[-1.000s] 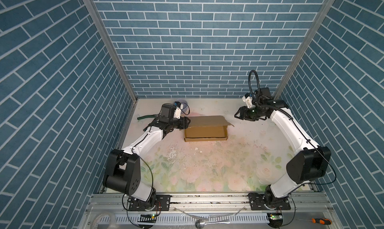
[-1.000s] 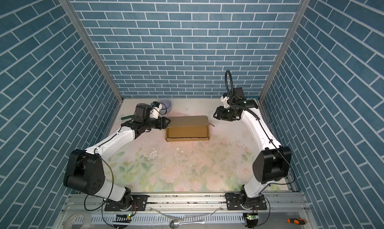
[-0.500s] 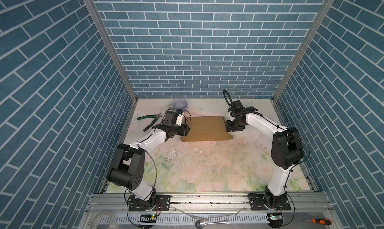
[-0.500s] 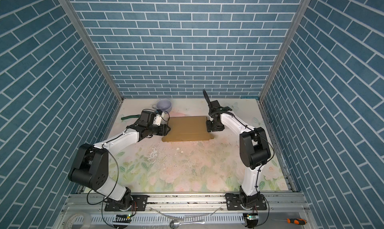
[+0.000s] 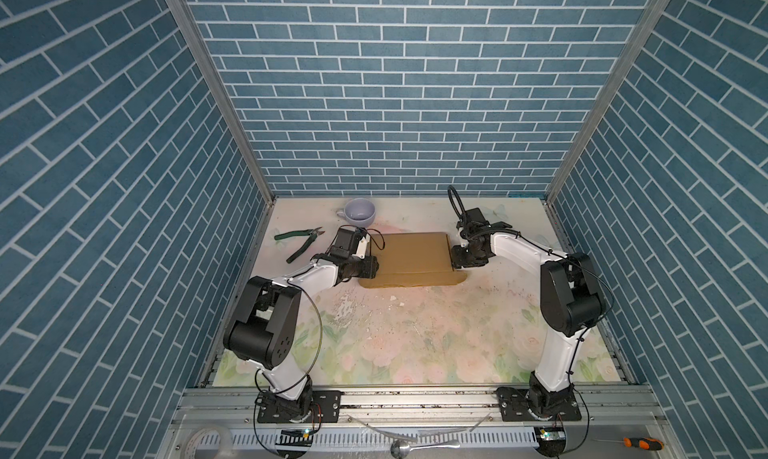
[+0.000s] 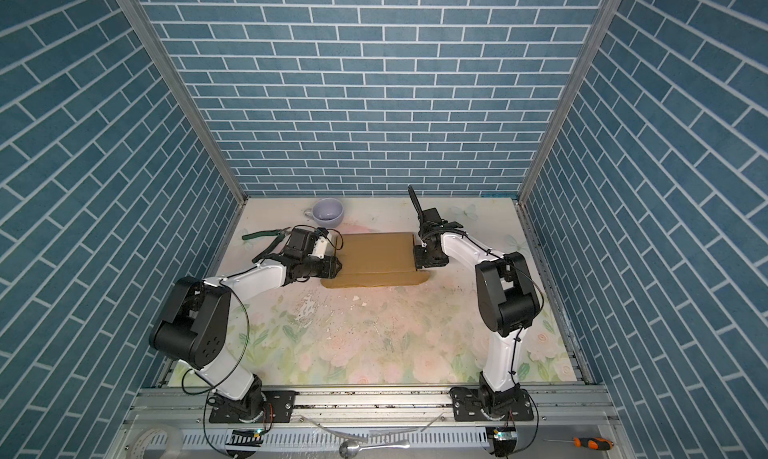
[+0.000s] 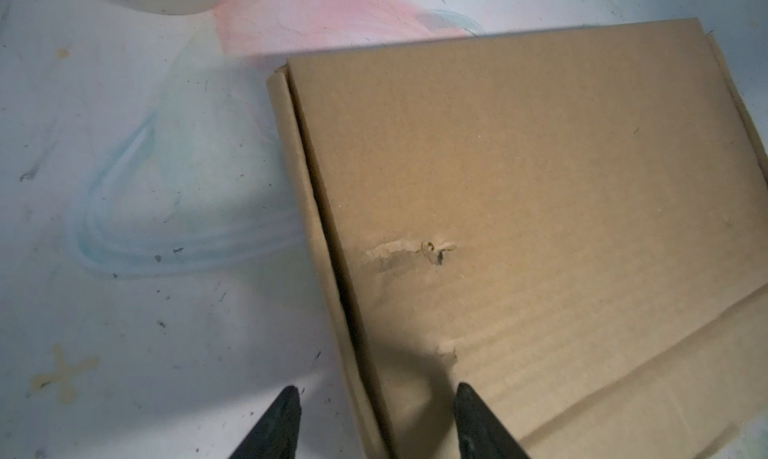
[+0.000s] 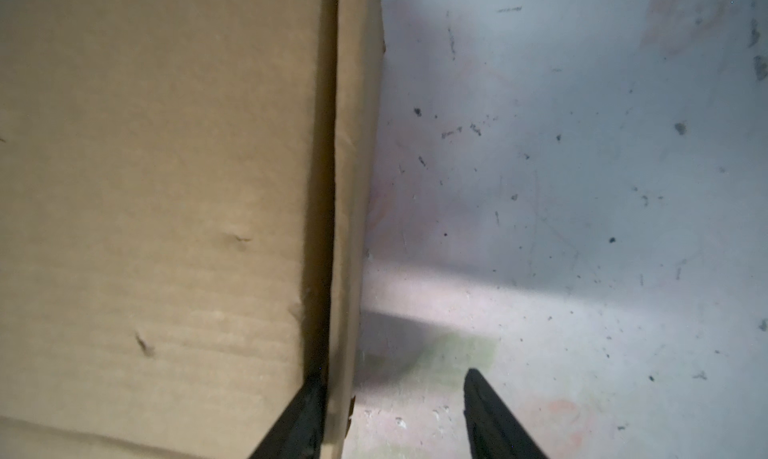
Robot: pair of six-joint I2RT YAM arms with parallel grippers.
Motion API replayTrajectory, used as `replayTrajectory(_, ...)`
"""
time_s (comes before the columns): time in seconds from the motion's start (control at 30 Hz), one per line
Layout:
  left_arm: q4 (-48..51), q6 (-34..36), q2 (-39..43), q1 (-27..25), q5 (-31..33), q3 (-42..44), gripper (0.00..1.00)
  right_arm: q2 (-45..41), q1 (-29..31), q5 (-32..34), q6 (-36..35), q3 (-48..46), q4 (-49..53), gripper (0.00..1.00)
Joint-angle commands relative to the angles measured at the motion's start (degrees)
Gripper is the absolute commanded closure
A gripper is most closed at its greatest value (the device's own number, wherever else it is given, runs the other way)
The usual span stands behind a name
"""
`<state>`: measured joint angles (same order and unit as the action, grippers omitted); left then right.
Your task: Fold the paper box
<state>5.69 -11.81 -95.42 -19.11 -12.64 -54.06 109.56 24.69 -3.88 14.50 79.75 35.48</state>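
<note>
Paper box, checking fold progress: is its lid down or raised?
Down. The paper box shows a level top panel; its front flap sticks out, untucked.

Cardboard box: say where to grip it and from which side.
Grip a narrow end flap from outside that end, a finger on each face. The box lies flat; only those strips seem to lift. The open left gripper and right gripper straddle them.

Plain brown corrugated cardboard paper box (image 7: 519, 166): matt, faintly ribbed, facing torn and dented just ahead of left claw (image 7: 376, 394). Pale floral table mat (image 7: 145, 186) beside that claw: smooth, scuffed, dirt-speckled.
</note>
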Motion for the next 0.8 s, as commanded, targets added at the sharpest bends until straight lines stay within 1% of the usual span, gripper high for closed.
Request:
replayTrajectory(0.0, -0.98, -2.13, 2.33, -0.22, 1.62, 1.28, 0.35, 0.93, -0.09, -0.78, -1.49, -1.88, -0.67, 0.44)
replayTrajectory(0.03, -1.39, -2.50, 3.79, -0.17, 1.52, 1.54, 0.33, -0.02, -0.23, -0.78, -1.66, -1.90, -0.74, 0.43)
replayTrajectory(0.17, -2.77, -3.11, 9.82, -0.05, 3.35, 2.97, 0.23, -4.23, -2.73, -9.73, -0.90, -2.07, -2.00, 0.35)
replayTrajectory(0.27, -6.12, -6.11, 13.70, 0.89, 4.38, 6.16, 0.14, -6.38, -5.44, -15.77, 1.38, -3.03, -3.24, 0.27)
replayTrajectory(0.3, -8.22, -7.75, 14.57, 1.14, 4.42, 7.84, 0.10, -6.76, -6.01, -17.17, 2.09, -3.64, -3.83, 0.27)
replayTrajectory(0.33, -10.05, -9.06, 14.83, 1.26, 4.02, 8.95, 0.08, -6.98, -6.22, -18.14, 2.58, -4.37, -4.51, 0.26)
replayTrajectory(0.37, -11.47, -9.96, 14.29, 1.18, 2.95, 9.68, 0.08, -6.94, -6.31, -18.62, 3.02, -5.22, -5.41, 0.23)
replayTrajectory(0.43, -11.65, -11.19, 11.54, 1.00, 1.56, 9.40, 0.08, -6.02, -6.23, -18.36, 3.52, -6.02, -5.84, 0.22)
replayTrajectory(0.5, -10.89, -12.07, 8.82, 0.77, 1.88, 8.98, 0.08, -5.22, -6.23, -18.83, 4.00, -7.10, -7.29, 0.21)
replayTrajectory(0.57, -9.22, -12.99, 7.22, 0.79, 3.55, 8.85, 0.08, -4.65, -6.23, -19.75, 4.54, -7.24, -8.43, 0.21)
replayTrajectory(0.67, -9.56, -13.99, 6.59, 0.75, 4.09, 10.27, 0.08, -3.80, -6.22, -23.10, 5.77, -7.59, -11.11, 0.20)
replayTrajectory(0.77, -13.09, -16.17, 4.63, 0.81, 0.30, 11.92, 0.09, -1.99, -6.23, -28.12, 8.06, -8.51, -14.87, 0.21)
